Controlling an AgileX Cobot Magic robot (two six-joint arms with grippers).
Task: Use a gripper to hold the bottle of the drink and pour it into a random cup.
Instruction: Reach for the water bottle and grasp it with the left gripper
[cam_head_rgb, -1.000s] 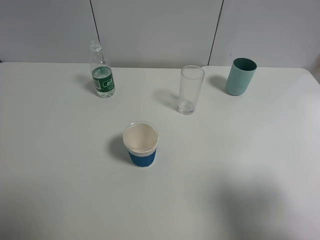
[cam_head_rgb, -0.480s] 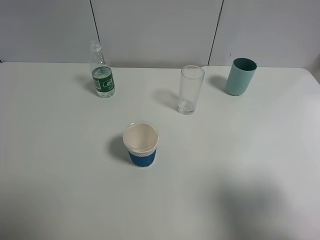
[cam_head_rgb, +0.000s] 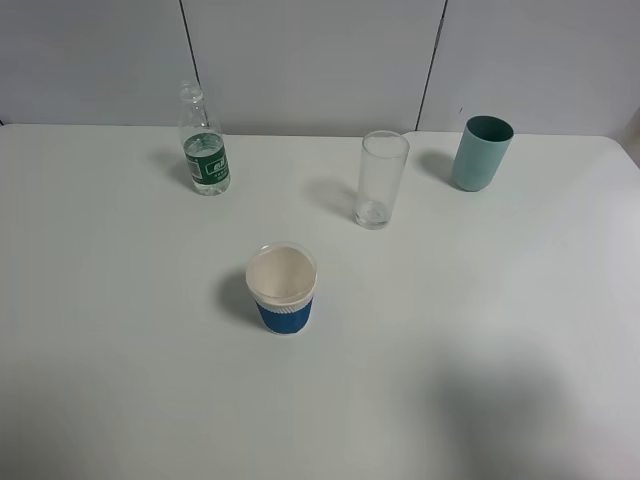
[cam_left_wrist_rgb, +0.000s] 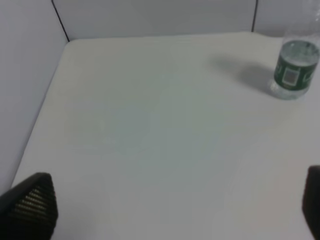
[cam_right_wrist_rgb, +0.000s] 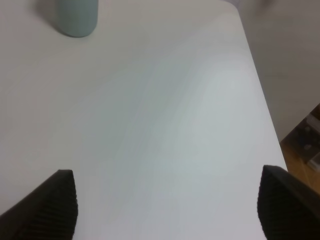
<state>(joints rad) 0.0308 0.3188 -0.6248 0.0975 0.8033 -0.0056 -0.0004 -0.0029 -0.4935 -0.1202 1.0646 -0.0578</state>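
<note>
Smooth matt white table (cam_head_rgb: 450, 330). The bottle (cam_head_rgb: 205, 150) is clear plastic with a glossy green label (cam_head_rgb: 207, 165), tall glass (cam_head_rgb: 380, 180) is clear, tumbler (cam_head_rgb: 481, 153) looks matt teal, paper cup (cam_head_rgb: 282, 288) has a ribbed blue sleeve (cam_head_rgb: 284, 315).

Left end effector (cam_left_wrist_rgb: 170, 212): two black fingers (cam_left_wrist_rgb: 31, 206), tips only in frame. One shows a finely ribbed pad face, the other just a plain dark edge. Right end effector (cam_right_wrist_rgb: 167, 207): two black wedge-shaped fingers (cam_right_wrist_rgb: 50, 206), same fine ribbing, matte finish.
</note>
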